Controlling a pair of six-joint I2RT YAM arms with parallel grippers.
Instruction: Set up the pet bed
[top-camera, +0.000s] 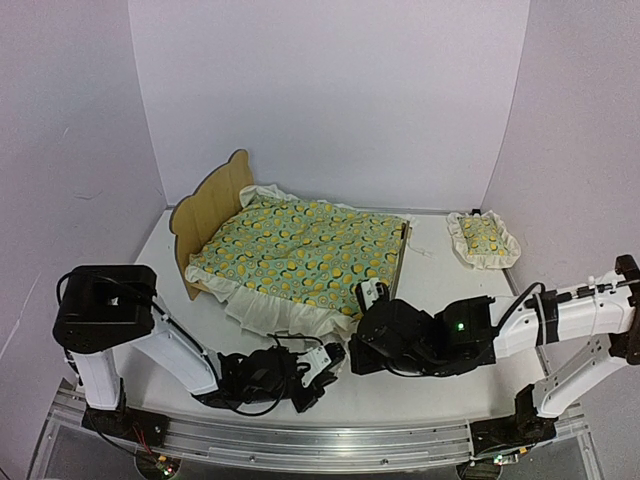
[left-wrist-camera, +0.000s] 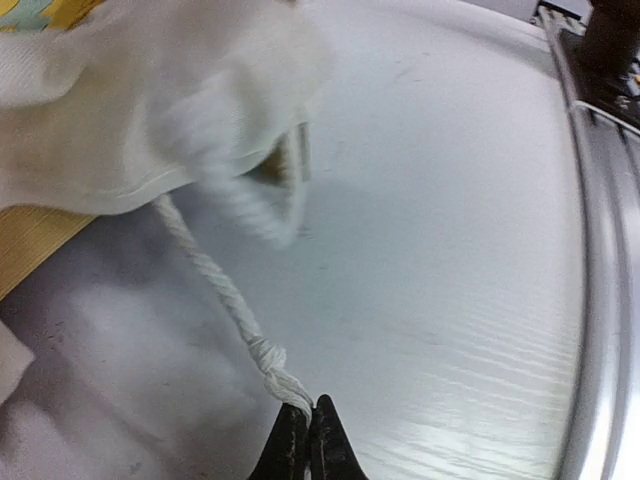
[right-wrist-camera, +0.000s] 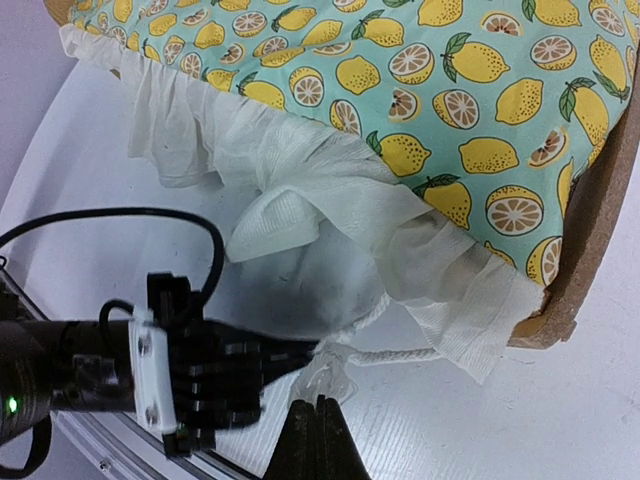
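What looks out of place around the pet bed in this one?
The ruffled pillow lies on the table, apart from the pet bed. The lemon-print blanket spills over the near rail, ruffle bunched on the table. A white twisted cord trails from under it, its end pinched in the jaws of the left gripper.

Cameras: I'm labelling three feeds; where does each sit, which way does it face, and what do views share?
Top: high behind the arm bases, looking down at the bed, blanket and pillow; left arm and right arm show.
Left wrist: low over the table, facing the blanket's frill; its jaws, shut on a cord, show.
Right wrist: low, facing the bed's foot corner; its shut jaws and the left arm's show.
Shared: both wrist views show the cord.
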